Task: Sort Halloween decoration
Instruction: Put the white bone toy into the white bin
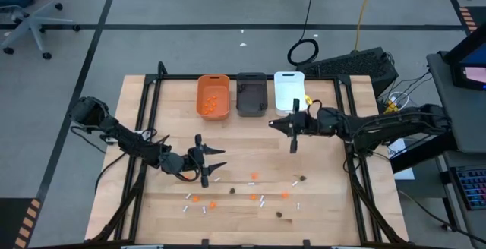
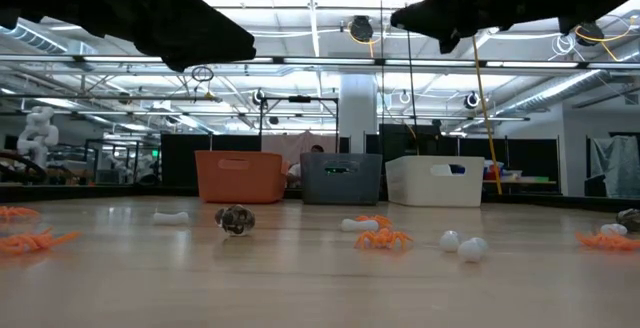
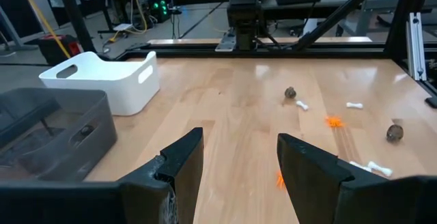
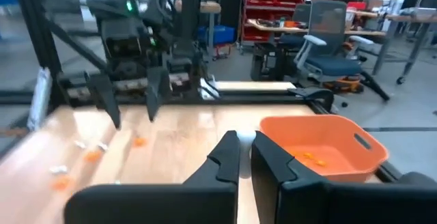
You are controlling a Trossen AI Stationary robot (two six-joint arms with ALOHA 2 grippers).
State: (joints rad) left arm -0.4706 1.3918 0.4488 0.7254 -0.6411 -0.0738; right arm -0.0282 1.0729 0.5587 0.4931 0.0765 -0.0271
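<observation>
Small Halloween pieces lie scattered on the near half of the wooden table: orange blobs (image 1: 253,175), white sticks (image 1: 219,178) and dark lumps (image 1: 304,178). Some orange pieces lie inside the orange bin (image 1: 213,96). My left gripper (image 1: 215,160) hangs open above the table, left of the scatter, with nothing between its fingers (image 3: 181,166). My right gripper (image 1: 279,125) is held over the table in front of the white bin (image 1: 288,89), shut on a tiny white piece. The dark grey bin (image 1: 251,93) stands between the other two. My right gripper (image 4: 244,149) pinches a small white piece (image 4: 246,138) between its two fingertips, and only the piece's top shows above them. The fingers lie roughly level and point toward the table's left. The piece is held clear of the table.
The three bins stand in a row at the table's far edge. A black frame (image 1: 144,120) runs along the table's sides. Bare wood (image 1: 243,139) lies between the bins and the scattered pieces. A keyboard (image 1: 357,63) sits off the table's right side, and cables sit beyond the far right corner.
</observation>
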